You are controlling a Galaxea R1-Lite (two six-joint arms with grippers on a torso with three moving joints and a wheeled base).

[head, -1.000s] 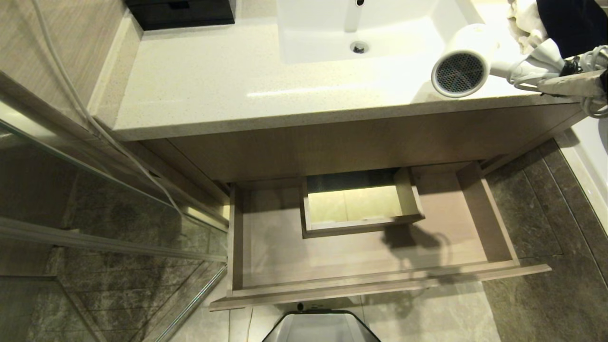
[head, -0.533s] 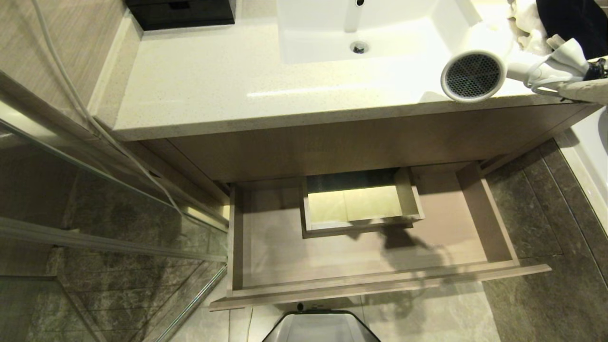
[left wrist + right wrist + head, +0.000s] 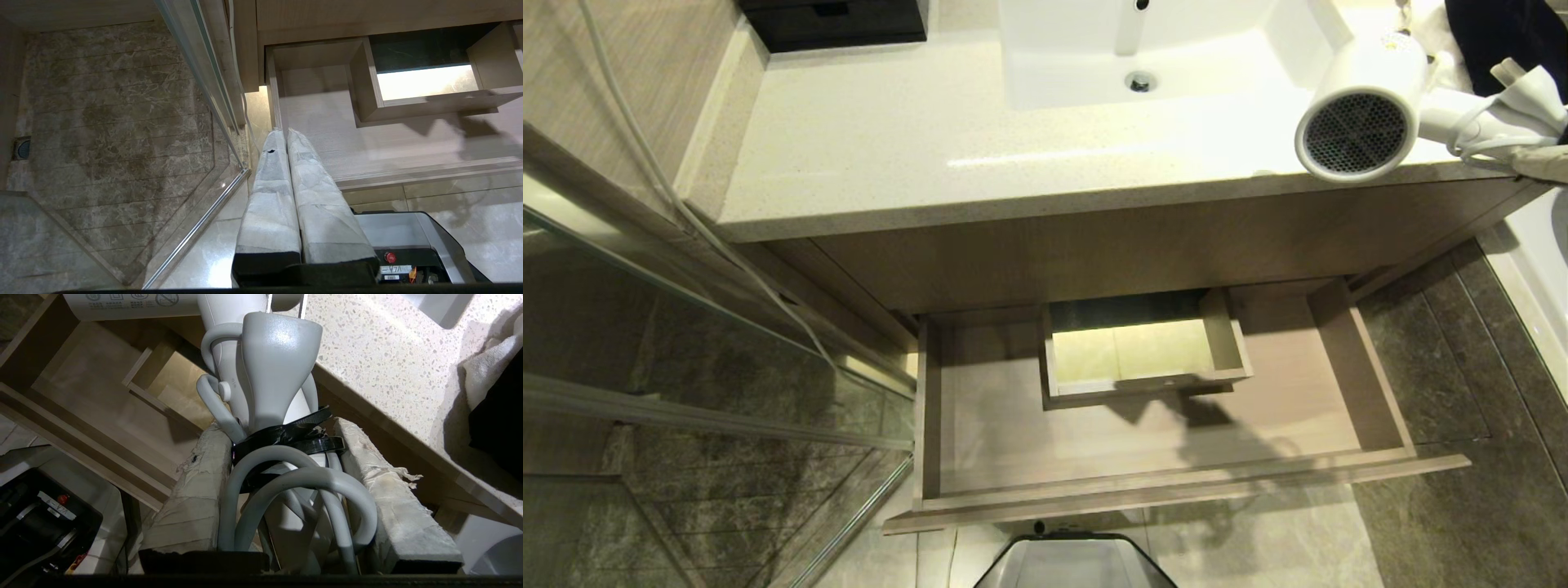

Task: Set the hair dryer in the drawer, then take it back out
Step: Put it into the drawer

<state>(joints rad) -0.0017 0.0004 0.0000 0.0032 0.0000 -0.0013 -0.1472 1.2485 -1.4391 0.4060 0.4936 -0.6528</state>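
R pincer [image 3: 286, 457] is clamped on the hair dryer [image 3: 1372, 114], padded fingers [image 3: 192, 490] either side of the folded handle & the bundled cord [image 3: 302, 486], which a black strap holds together. In head view only a bit of that pincer shows at the far R edge; dryer hangs above the R front corner of the tabletop [image 3: 890, 147], mesh grille facing the camera, barrel pointing back toward the sink [image 3: 1143, 49]. Not resting on anything as far as I can see. A white towel [image 3: 486, 363] lies on the tabletop near the dryer's handle.

Below, the drawer [image 3: 1160, 474] is pulled out wide & nothing lies in it, only the boxed cut-out [image 3: 1143, 351] at back centre & the dryer's shadow on the floor of it.

L pincer [image 3: 286, 134] idle, fingers pressed together, parked up high, short of the drawer & out of head view.

Progress, my read: dryer in hand and out of the drawer. Can't tell from this alone whether that's before the put-in or after the take-out. If before: lower it in, let go, re-grab, lift out.
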